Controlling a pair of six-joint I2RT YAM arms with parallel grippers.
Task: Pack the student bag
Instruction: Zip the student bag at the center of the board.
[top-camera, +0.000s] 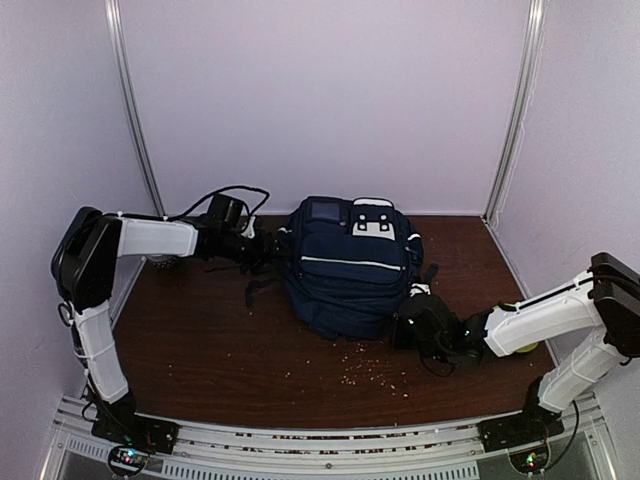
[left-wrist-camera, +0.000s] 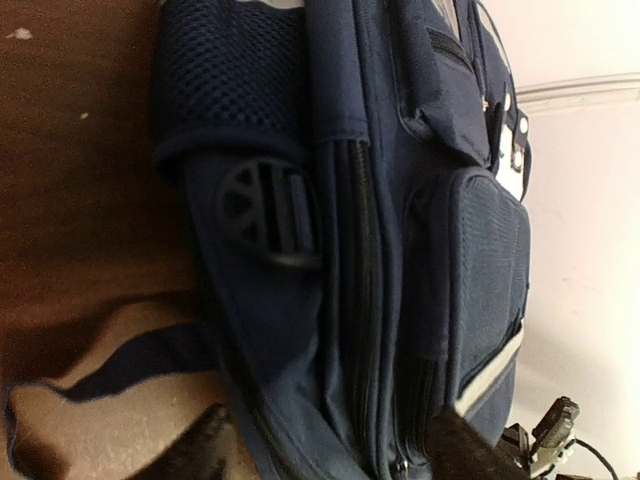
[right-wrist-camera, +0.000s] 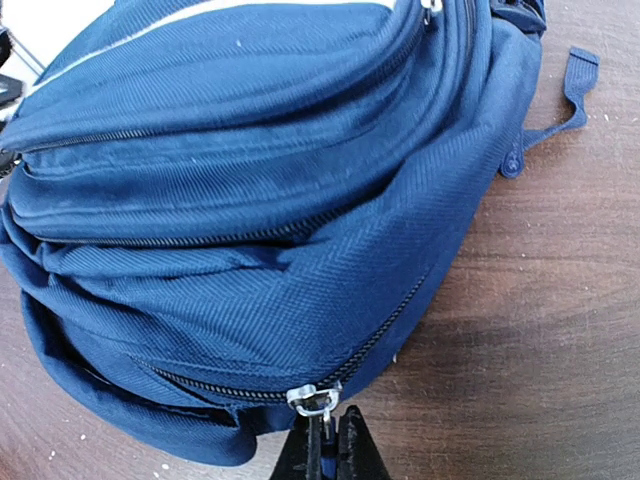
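Pinching the zipper pull (right-wrist-camera: 313, 401) in my right gripper (right-wrist-camera: 325, 455), jaws narrowed onto it; left gripper (left-wrist-camera: 335, 450) spread wide astride the student bag (top-camera: 345, 265), lying mid table (top-camera: 200, 350). Zipping up, I reckon: next needs a steady pull along the track

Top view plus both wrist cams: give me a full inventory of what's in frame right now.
student bag: one, navy with white trim, table centre
zipper pull: one, silver, at the bag's near right corner
crumbs: many, pale, on the table before the bag
table: one, dark brown
yellow-green object: one, half hidden under the right arm
left gripper: one, black, fingers astride the bag's left side; grip unclear
right gripper: one, black, pinching the zipper pull
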